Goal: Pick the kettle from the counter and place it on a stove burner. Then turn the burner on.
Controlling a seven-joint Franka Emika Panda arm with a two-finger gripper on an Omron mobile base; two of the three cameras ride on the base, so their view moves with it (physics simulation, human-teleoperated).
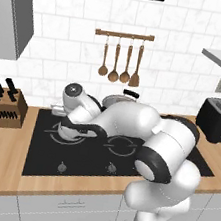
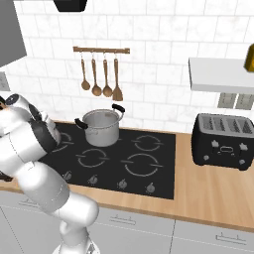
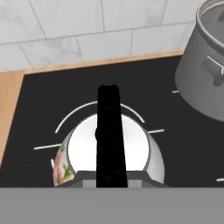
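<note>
The kettle (image 3: 111, 151) is seen on the black cooktop (image 3: 52, 100), inside a grey ring marking (image 3: 74, 114), left of the steel pot (image 3: 205, 70). The pincer (image 3: 111, 175) is clamped on the kettle's black arched handle (image 3: 110, 127). The cooktop is bordered by the wooden bench (image 3: 8, 100).

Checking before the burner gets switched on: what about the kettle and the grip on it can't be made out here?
- Gripper fingertips: hand view, cut off by the bottom edge behind the kettle's black handle.
- Kettle's base on the stove burner: hidden beneath its body.
- Kettle: left base view, mostly covered by the arm.
</note>
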